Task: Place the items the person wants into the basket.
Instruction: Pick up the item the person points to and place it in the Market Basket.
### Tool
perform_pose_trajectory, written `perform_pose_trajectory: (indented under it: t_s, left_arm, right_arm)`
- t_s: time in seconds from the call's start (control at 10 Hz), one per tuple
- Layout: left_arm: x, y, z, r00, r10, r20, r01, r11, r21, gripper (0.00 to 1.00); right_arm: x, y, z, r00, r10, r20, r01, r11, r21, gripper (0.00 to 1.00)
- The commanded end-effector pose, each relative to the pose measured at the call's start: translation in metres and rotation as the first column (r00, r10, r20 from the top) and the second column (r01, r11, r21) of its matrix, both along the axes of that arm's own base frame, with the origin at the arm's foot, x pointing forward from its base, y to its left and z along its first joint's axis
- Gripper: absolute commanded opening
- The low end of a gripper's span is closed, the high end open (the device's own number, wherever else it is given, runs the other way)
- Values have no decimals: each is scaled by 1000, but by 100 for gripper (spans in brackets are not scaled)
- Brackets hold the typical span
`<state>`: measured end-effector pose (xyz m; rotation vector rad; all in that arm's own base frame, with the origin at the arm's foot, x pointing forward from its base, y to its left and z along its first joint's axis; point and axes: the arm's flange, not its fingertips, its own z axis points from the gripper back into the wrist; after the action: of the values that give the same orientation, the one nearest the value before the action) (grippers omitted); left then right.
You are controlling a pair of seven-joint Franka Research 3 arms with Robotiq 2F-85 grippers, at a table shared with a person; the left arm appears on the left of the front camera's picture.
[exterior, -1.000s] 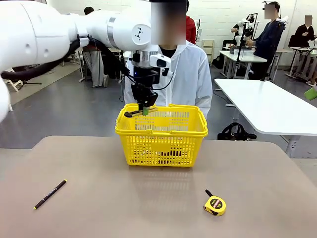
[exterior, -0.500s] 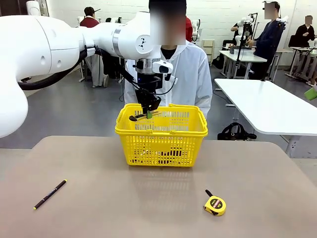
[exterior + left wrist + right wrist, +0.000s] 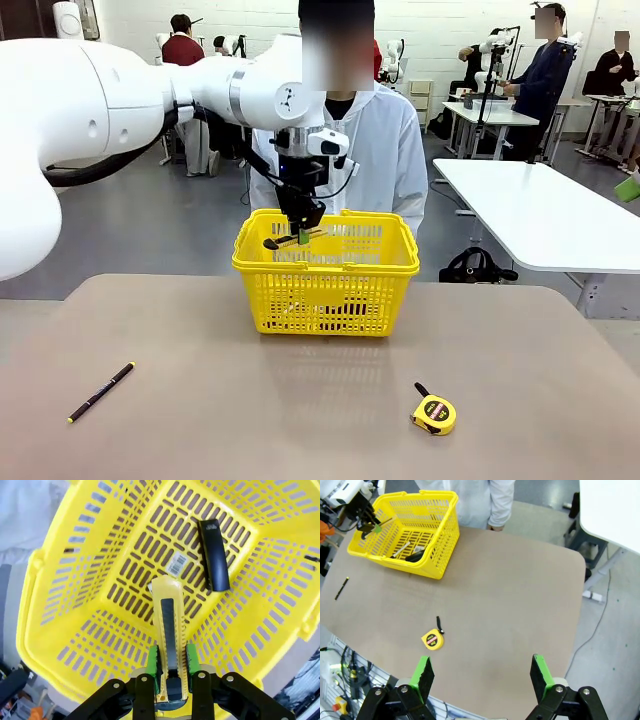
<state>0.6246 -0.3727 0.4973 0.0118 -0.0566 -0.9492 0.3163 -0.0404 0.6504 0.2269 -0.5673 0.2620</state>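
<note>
left gripper (image 3: 171, 666) clamps utility knife (image 3: 169, 630), hanging over basket (image 3: 392, 268) interior | right gripper (image 3: 481, 676) spread wide, empty, well apart from basket | risk: knife may strike the basket's rim if released off-centre and fall outside

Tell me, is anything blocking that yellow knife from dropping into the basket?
Nothing visible: the left gripper holds the utility knife over the open basket, a white pen-like item on the lattice floor below, a black object lying aside.

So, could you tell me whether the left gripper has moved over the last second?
Yes. The left gripper, shut on the utility knife, has sunk slightly toward the basket, now sitting lower against its far rim.
</note>
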Motion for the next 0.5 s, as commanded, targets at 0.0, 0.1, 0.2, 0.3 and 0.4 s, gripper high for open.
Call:
perform_pose_trajectory:
  t_s: [0.0, 0.1, 0.2, 0.3, 0.4]
  left_arm:
    - [0, 7, -17, 998, -59, 22, 60, 997, -55, 26]
    - [7, 7, -24, 998, -63, 21, 64, 997, -50, 26]
    - [8, 3, -32, 998, -61, 10, 62, 997, -40, 26]
    - [5, 0, -37, 998, -59, -2, 59, 998, -25, 26]
    - [9, -1, -39, 997, -72, -14, 72, 997, -16, 26]
  right_arm:
    - [0, 0, -2, 1000, -2, -8, 2, 1000, -4, 100]
    - [0, 0, -2, 1000, -2, -8, 2, 1000, -4, 100]
    - [0, 0, -2, 1000, -2, -8, 2, 1000, -4, 100]
    - [0, 0, -2, 1000, -2, -8, 2, 1000, -4, 100]
    - [0, 0, -2, 1000, -2, -8, 2, 1000, -4, 100]
